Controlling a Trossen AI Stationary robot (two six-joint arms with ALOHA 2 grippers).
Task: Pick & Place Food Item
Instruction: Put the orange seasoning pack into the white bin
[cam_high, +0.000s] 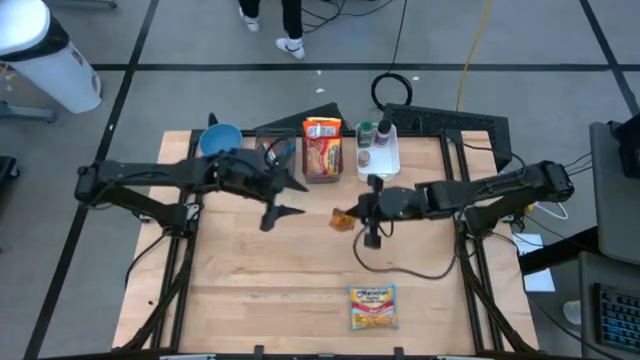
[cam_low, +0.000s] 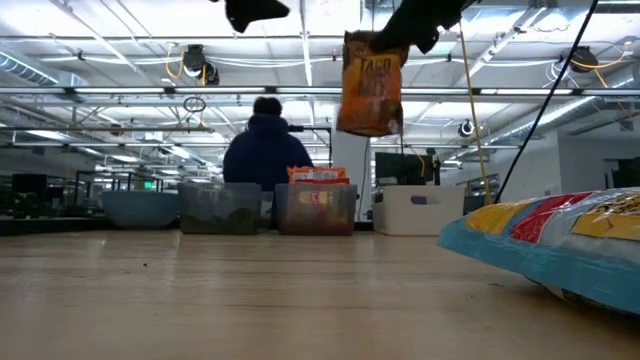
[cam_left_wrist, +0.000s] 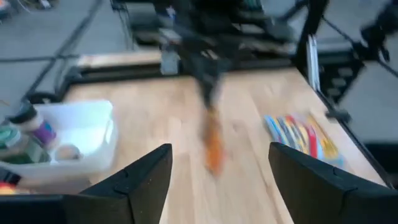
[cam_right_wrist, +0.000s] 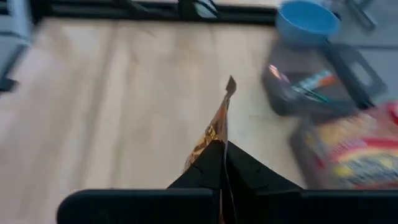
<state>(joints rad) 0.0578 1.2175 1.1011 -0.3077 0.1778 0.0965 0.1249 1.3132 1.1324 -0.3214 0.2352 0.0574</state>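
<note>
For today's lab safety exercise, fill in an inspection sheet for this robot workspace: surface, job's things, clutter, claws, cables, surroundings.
Surface: wooden table, bare at centre.
Job's things: orange taco packet hanging in the air; noodle packet flat near the front edge.
Clutter: blue bowl, clear bin of noodle packs, white bin of jars.
Claws: left claw open, empty; right claw shut on taco packet.
Cables: black cable across the table.
Surroundings: person behind the table.

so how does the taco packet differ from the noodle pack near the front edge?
The taco packet hangs in the air, pinched in the right hand; the noodle pack lies flat on the table. The taco packet is orange and smaller; the noodle pack is blue-edged and yellow. Both are sealed food packs.
</note>
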